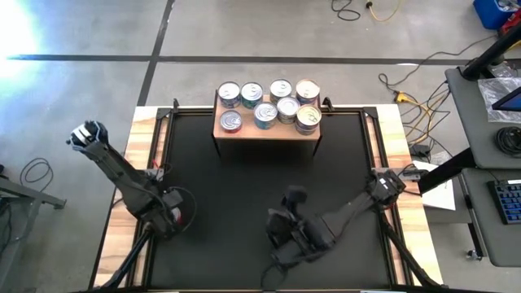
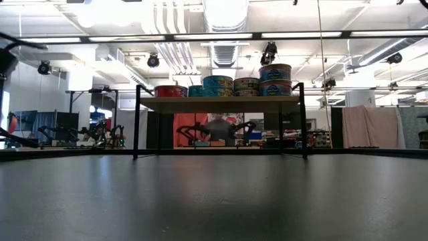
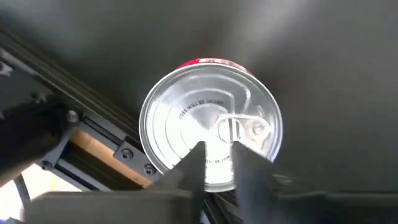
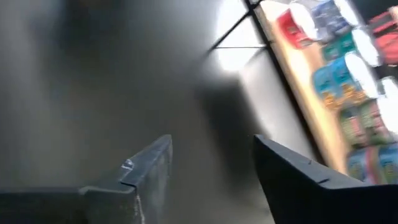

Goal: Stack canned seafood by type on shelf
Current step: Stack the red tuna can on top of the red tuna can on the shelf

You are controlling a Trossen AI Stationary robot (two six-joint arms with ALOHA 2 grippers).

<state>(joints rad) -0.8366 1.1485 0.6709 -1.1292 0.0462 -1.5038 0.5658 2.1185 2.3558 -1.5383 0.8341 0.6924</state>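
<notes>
Several tins of canned seafood [image 1: 269, 104] stand on the shelf [image 1: 244, 130] at the mat's far side, some stacked two high [image 2: 275, 79]. One more tin, with a red side and a silver top [image 3: 208, 134], stands on the black mat near its left edge [image 1: 182, 213]. My left gripper [image 3: 219, 163] points straight down over this tin, its fingers almost together just beside the pull tab [image 3: 239, 129]. My right gripper [image 4: 211, 168] hangs open over the mat's near middle [image 1: 283, 221], slanting down toward the shelf, with nothing between its fingers. My left gripper comes at the red tin from above, its nearly closed fingertips [image 3: 194, 163] over the lid's near part, next to the pull tab. Whether they touch the lid I cannot tell. The tin stands upright on the mat.
The mat's black frame rail and wooden edge [image 3: 93, 146] run close by the red tin. Bare mat lies between the arms and the shelf. A person [image 2: 219, 127] sits beyond the table, behind the shelf. Cables and a desk are at the right [image 1: 488, 122].
</notes>
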